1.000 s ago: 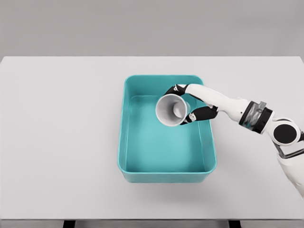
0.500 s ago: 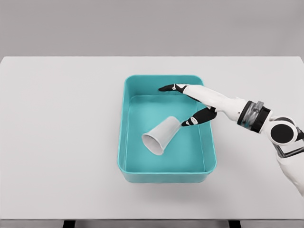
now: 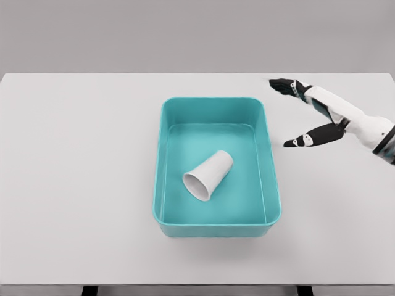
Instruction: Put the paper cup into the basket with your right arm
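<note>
The white paper cup (image 3: 208,175) lies on its side on the floor of the teal basket (image 3: 162,160), its mouth turned toward the front left. My right hand (image 3: 287,113) hovers over the table to the right of the basket's far right corner, clear of the rim. Its black-tipped fingers (image 3: 282,84) are spread wide and hold nothing. The thumb points back toward the basket. My left arm does not show.
The basket stands at the middle of a pale grey table (image 3: 80,172). The table's front edge runs along the bottom of the view, and a grey wall lies behind its far edge.
One second ago my right hand held the cup above the basket. It let go, the cup dropped onto the basket floor and rolled slightly, and the hand withdrew to the right, out of the basket.
</note>
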Controlling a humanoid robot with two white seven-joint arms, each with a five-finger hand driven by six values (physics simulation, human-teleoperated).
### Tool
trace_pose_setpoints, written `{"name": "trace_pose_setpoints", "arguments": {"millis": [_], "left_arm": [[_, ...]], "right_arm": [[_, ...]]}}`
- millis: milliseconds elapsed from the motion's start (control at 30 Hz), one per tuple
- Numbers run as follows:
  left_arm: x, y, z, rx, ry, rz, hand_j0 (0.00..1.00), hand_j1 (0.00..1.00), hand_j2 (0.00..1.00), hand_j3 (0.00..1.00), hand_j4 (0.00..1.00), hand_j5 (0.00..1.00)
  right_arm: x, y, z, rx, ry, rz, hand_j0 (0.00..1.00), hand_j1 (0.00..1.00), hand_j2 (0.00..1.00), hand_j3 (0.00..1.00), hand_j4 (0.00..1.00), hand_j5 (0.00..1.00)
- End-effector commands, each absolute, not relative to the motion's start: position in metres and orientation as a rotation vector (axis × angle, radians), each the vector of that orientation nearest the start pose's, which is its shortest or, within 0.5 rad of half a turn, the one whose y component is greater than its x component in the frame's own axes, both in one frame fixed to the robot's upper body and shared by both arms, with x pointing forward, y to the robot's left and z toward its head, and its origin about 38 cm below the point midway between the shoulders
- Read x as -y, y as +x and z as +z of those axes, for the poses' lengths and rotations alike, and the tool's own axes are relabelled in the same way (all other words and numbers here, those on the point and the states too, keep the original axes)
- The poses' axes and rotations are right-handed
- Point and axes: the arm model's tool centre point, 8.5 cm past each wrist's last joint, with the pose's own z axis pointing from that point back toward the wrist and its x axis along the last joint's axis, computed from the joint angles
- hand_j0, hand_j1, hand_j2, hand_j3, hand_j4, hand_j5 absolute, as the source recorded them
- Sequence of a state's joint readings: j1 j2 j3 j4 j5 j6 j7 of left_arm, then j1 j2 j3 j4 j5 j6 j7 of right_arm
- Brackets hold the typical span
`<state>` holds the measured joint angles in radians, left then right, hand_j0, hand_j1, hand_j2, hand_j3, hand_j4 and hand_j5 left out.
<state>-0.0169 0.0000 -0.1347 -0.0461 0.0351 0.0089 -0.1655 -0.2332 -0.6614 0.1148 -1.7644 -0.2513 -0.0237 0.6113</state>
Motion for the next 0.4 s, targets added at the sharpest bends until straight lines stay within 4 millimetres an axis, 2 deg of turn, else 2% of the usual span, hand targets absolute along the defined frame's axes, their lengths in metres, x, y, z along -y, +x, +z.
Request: {"name": "trace_pose_setpoints", "arguments": {"millis": [0,133,367], "left_arm": [[-0.2556,0.0247,-0.2625,0.041,-0.081,-0.104,1.0,1.0,1.0,1.0,1.0,1.0],[-0.2556,0.0248,-0.2625,0.042,-0.081,-0.106,1.0,1.0,1.0,1.0,1.0,1.0],[-0.2556,0.0248,-0.2625,0.042,-0.081,-0.106,1.0,1.0,1.0,1.0,1.0,1.0]], "right_arm": [[0.329,0.386,0.2499,1.654,0.094,1.063,1.0,1.0,1.0,1.0,1.0,1.0],[0.3363,0.3832,0.2482,1.649,0.081,1.047,1.0,1.0,1.0,1.0,1.0,1.0],[0.3375,0.3817,0.2451,1.636,0.078,1.052,1.0,1.0,1.0,1.0,1.0,1.0]]}}
